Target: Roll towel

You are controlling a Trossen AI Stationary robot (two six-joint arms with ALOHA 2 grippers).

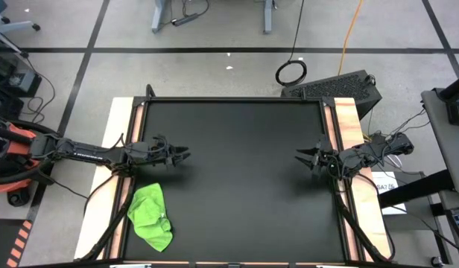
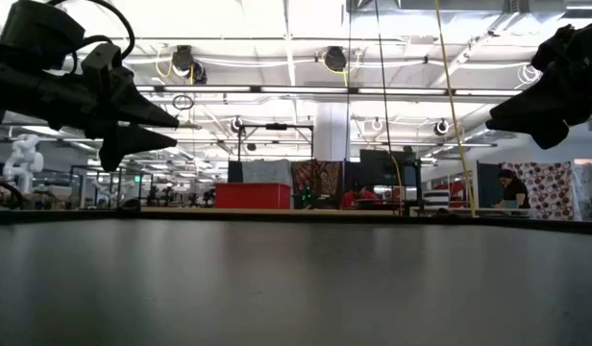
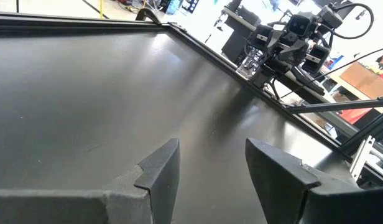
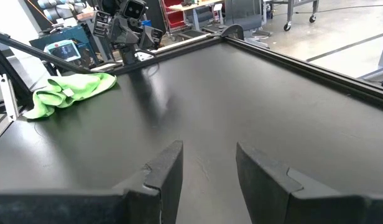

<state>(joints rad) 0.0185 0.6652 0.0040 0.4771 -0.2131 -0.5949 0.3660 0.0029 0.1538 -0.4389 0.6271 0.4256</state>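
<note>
towel [image 1: 150, 217] crumpled at 7 o'clock on the surface [image 1: 237, 186], touching nothing. left pincer [image 1: 183, 155] at 9 o'clock, parted, empty. right pincer [image 1: 301, 156] at 3 o'clock, parted, empty.

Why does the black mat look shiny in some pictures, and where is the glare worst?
Left wrist view: a pale sheen streaks the black mat toward its far corner. Low view: bright ceiling lights wash out the room, leaving both arms as silhouettes. High view: the mat is evenly dark, and the towel shows plainly.
</note>
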